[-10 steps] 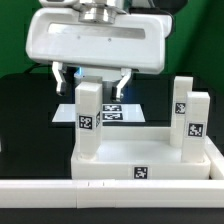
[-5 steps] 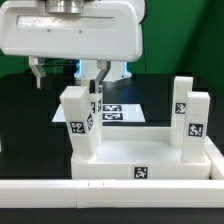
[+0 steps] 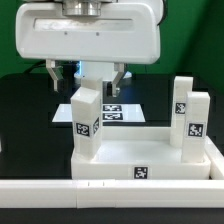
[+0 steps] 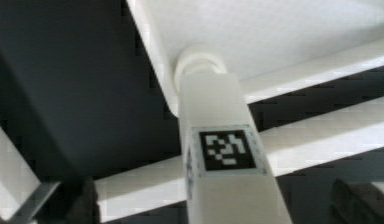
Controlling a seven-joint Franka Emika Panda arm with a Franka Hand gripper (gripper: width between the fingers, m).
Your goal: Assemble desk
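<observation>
So the desk top [image 3: 140,160] sits upside down near the front of the black table [image 3: 25,120], right behind a white rail [image 3: 110,200] that runs along the front edge; it's a chunky white plastic slab, glossy, with a small black-and-white square tag on its front face. Four legs stand upright on it in the exterior view, one mostly hidden behind the near-left one; the near leg [image 3: 88,120] on that view's left is a tall white block with a slanted top face and tags on two of its visible sides; the other two [image 3: 188,115] stand close together on that view's right, one just behind the other, each with a tag too. Everything's the same plain white, so the tags are really the only contrast.

The gripper [image 3: 88,80] hangs just above the near leg, jaws spread wide with its top between them; the dark fingertips [image 3: 116,83] show on either side of the leg's top, apart from it as far as I can tell. The big white hand housing fills the top of the exterior view.

In the wrist view the leg [image 4: 215,140] runs up the middle with its tag facing the camera, dark fingertip edges showing in the corners; pale desk surfaces cross behind it.

The marker board [image 3: 118,113] lies flat on the table behind the desk, partly hidden by the near leg.
</observation>
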